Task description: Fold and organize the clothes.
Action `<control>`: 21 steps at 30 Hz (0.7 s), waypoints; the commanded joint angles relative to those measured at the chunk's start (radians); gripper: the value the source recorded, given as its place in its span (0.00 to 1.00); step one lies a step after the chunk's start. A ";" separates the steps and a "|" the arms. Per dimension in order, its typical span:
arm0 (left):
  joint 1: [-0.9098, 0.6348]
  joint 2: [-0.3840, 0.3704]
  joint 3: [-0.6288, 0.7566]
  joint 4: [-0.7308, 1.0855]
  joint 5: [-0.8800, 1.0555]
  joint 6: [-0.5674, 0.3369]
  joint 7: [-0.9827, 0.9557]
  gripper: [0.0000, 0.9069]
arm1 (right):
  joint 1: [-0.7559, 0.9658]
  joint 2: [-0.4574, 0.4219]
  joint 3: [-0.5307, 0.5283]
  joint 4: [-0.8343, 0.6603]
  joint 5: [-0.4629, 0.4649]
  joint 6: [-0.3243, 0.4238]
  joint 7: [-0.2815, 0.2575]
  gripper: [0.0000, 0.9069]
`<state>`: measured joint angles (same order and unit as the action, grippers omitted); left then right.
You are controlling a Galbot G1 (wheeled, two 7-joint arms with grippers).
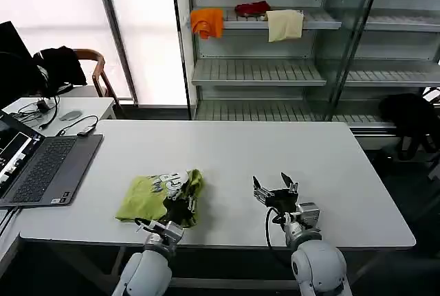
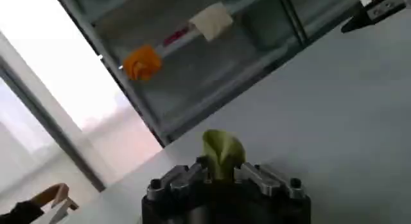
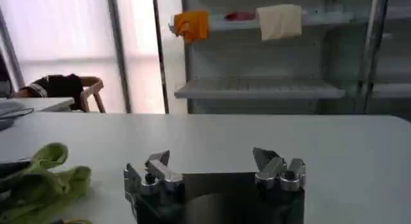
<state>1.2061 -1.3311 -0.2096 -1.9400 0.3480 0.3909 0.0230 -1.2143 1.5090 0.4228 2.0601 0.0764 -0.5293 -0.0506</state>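
Observation:
The lime yellow-green T-shirt (image 1: 155, 196) lies crumpled on the white table (image 1: 227, 152) near the front edge, left of centre, pale lettering showing on top. My left gripper (image 1: 180, 207) is at the shirt's right front corner, shut on a fold of the green cloth (image 2: 223, 153) that sticks up between its fingers. My right gripper (image 1: 275, 187) hovers low over the table to the right of the shirt, open with nothing between its fingers (image 3: 158, 166). In the right wrist view the T-shirt (image 3: 48, 177) lies off to one side.
An open laptop (image 1: 38, 165) with cables sits at the table's left end. Behind the table stands a shelf rack (image 1: 275, 69) holding orange (image 1: 207, 21), red and cream cloths. A chair with a black garment (image 1: 60, 62) is at the far left.

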 commanded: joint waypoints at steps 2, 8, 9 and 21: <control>0.000 -0.056 0.061 0.031 -0.042 -0.006 -0.035 1.00 | -0.002 -0.001 0.000 0.001 -0.011 0.002 -0.006 1.00; -0.009 -0.038 0.012 -0.021 -0.212 -0.053 -0.036 1.00 | 0.001 -0.001 -0.003 -0.003 -0.012 0.002 -0.008 1.00; -0.013 -0.021 -0.024 -0.048 -0.262 -0.066 -0.036 1.00 | 0.002 -0.001 -0.004 -0.003 -0.012 0.002 -0.008 1.00; 0.028 0.151 -0.448 -0.017 -0.694 0.023 0.048 1.00 | 0.013 0.010 -0.017 -0.024 -0.021 0.006 -0.009 1.00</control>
<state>1.1981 -1.2866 -0.3540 -1.9746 0.0218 0.3545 0.0128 -1.2038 1.5158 0.4076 2.0449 0.0609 -0.5253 -0.0589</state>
